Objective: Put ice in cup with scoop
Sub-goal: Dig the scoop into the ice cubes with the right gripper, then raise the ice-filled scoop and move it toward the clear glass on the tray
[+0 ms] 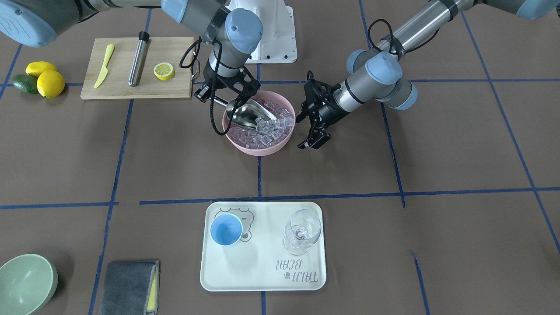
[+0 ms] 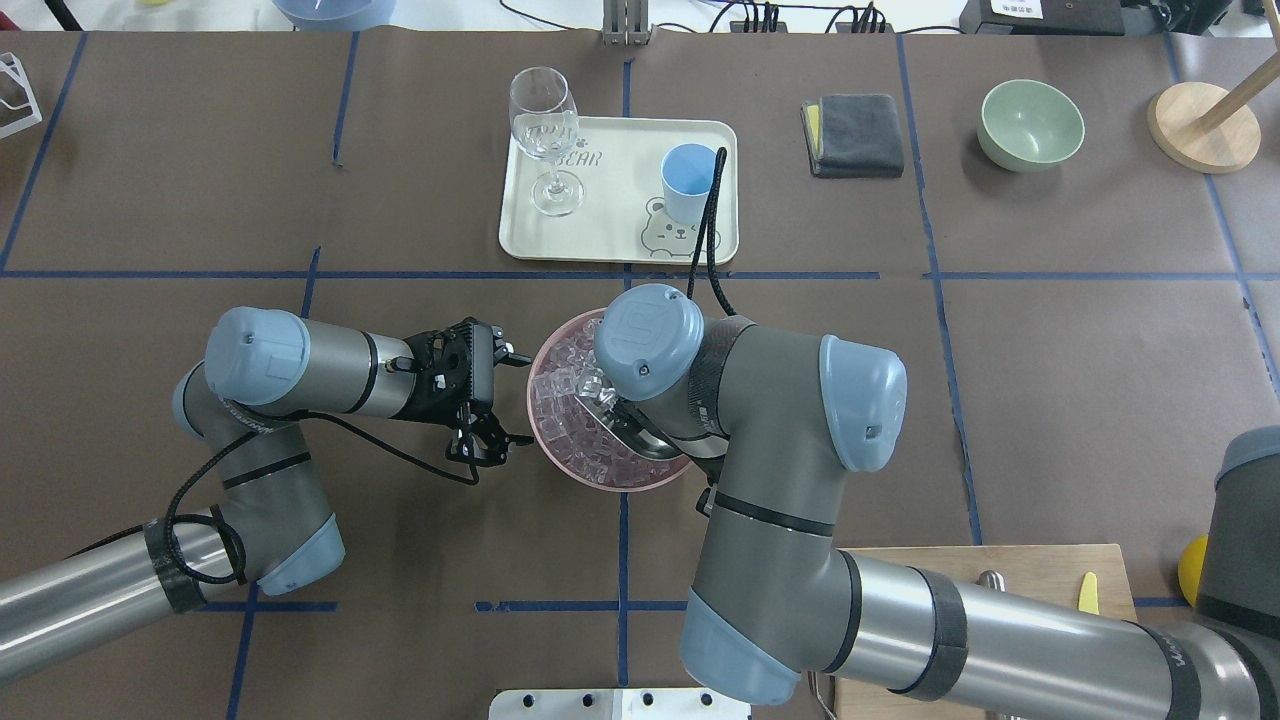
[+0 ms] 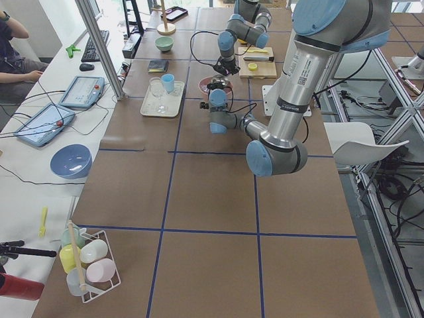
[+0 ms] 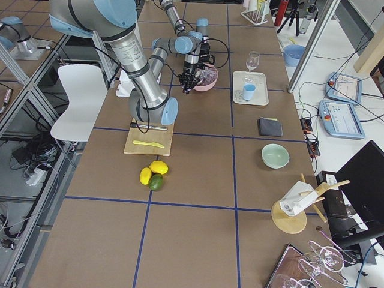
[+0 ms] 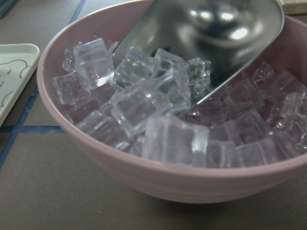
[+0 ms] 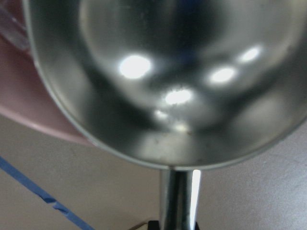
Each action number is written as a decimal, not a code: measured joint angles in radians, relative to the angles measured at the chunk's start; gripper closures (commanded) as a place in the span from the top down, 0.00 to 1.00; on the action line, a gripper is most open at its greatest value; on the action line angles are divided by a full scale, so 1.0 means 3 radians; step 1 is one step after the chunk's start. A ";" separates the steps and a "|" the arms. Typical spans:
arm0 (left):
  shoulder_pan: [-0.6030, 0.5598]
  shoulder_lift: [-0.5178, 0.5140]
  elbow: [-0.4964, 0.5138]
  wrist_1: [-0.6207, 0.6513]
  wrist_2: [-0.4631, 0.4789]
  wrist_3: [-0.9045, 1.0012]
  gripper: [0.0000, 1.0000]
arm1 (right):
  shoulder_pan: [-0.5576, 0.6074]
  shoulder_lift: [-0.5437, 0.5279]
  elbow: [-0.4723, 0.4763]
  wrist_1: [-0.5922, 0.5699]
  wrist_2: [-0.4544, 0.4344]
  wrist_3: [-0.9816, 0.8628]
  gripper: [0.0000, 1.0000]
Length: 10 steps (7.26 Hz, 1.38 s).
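The steel scoop [image 1: 248, 114] lies tilted in the pink bowl [image 1: 236, 142], its blade pushed into the clear ice [image 1: 273, 127]. My right gripper [image 1: 209, 97] is shut on the scoop's thin handle at the bowl's rim. The right wrist view shows the blade [image 6: 168, 72] with no ice visible in it. The left wrist view shows the scoop [image 5: 216, 33] with ice cubes [image 5: 144, 105] at its lip. My left gripper [image 1: 302, 131] is open and empty beside the bowl, also seen from overhead [image 2: 505, 400]. The light-blue cup [image 1: 226, 229] stands empty on the tray [image 1: 262, 280].
A wine glass [image 1: 302, 229] stands on the tray beside the cup. A cutting board [image 1: 175, 89] behind the bowl holds a yellow knife, a steel cylinder [image 1: 138, 59] and a lemon half. Lemons [image 1: 50, 83], a green bowl [image 1: 26, 282] and a grey cloth [image 1: 129, 286] lie at the edges.
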 measured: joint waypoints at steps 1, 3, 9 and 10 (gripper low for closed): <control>0.0002 0.0000 0.0003 0.0000 0.0000 0.0000 1.00 | 0.0009 -0.0012 0.0086 0.0013 0.0004 0.0006 0.00; 0.0003 0.0000 0.0006 0.0000 0.0000 0.0000 1.00 | 0.0077 -0.0098 0.0401 -0.0102 0.0049 0.0004 0.00; 0.0005 -0.0003 0.0007 0.0000 0.0000 -0.0001 1.00 | 0.0700 0.0045 0.0602 -0.0595 0.0623 0.0004 0.00; 0.0007 -0.0004 0.0007 0.0000 0.0000 -0.0003 1.00 | 0.0829 0.0216 0.0406 -0.0683 0.0716 0.0004 0.00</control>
